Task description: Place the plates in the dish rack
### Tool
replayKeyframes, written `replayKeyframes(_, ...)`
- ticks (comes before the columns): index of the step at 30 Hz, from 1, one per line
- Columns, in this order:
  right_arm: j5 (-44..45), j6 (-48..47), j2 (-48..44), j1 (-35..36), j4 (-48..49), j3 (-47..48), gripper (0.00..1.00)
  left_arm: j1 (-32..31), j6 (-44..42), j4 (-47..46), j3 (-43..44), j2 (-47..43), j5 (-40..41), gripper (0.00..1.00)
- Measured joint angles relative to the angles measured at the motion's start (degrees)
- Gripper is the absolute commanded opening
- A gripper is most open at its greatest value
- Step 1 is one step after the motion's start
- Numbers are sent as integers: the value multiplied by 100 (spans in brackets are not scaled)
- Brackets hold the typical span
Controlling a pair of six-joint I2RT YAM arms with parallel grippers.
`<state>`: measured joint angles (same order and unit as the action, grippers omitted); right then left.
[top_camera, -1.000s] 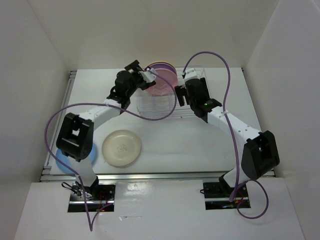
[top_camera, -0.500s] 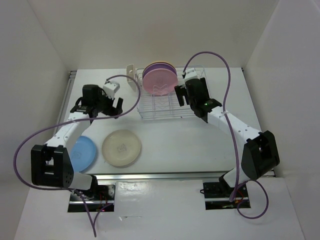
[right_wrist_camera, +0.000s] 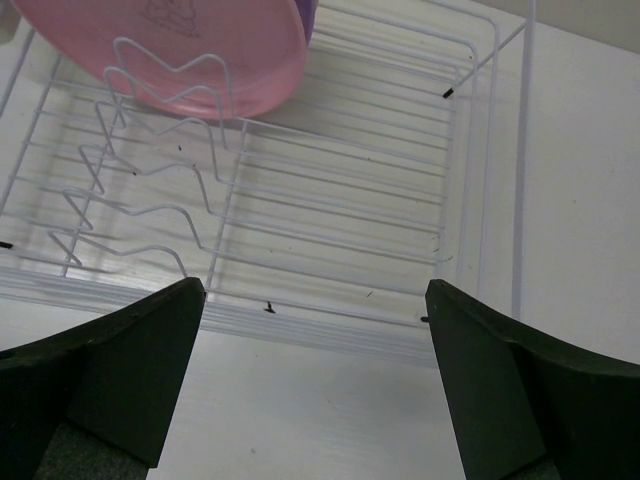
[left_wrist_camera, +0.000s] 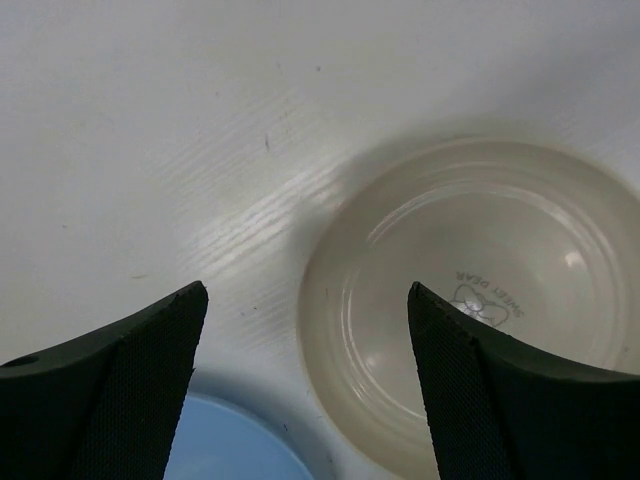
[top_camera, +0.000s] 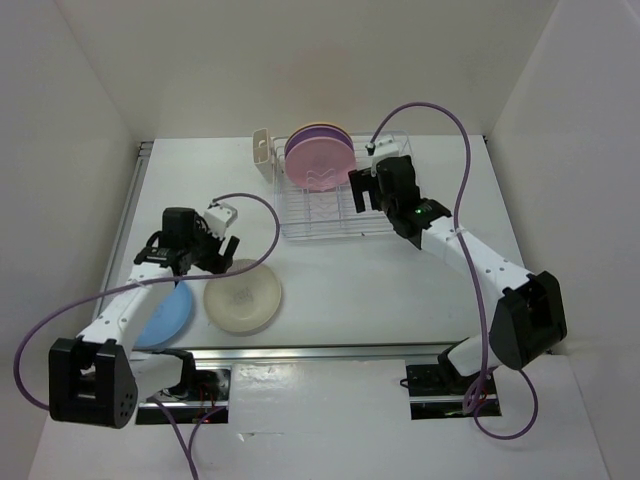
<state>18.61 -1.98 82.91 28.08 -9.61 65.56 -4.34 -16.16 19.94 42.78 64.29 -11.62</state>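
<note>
Left end effector (left_wrist_camera: 305, 300) overhangs cream plate (left_wrist_camera: 520, 240) marked "SWEET BEAR".

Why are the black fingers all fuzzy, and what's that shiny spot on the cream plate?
Left wrist view: the fingers of the left gripper sit close to the lens, so they blur; the cream plate catches a small glint. Right wrist view: the right gripper is blurry too, but the dish rack wires look sharp.

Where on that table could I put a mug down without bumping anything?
The widest bare stretch of table lies in front of the dish rack, between the cream plate and the right arm. A smaller patch lies left of the cutlery cup. Near-left is crowded: the blue plate beside the cream one, the left gripper above them.
</note>
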Motion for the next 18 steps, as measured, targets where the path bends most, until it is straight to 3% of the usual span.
replayKeyframes(4, -2, 22, -214, 0, 7, -24, 100, -9, -146, -111, -94, 597, 160, 86)
replayKeyframes(9, 42, 7, -256, 0, 20, -48, 100, -9, -188, -48, 555, 1967, -149, 86)
replayKeyframes(18, 155, -74, -267, 0, 59, -208, 100, -9, -208, 129, 1115, 2848, -597, 81)
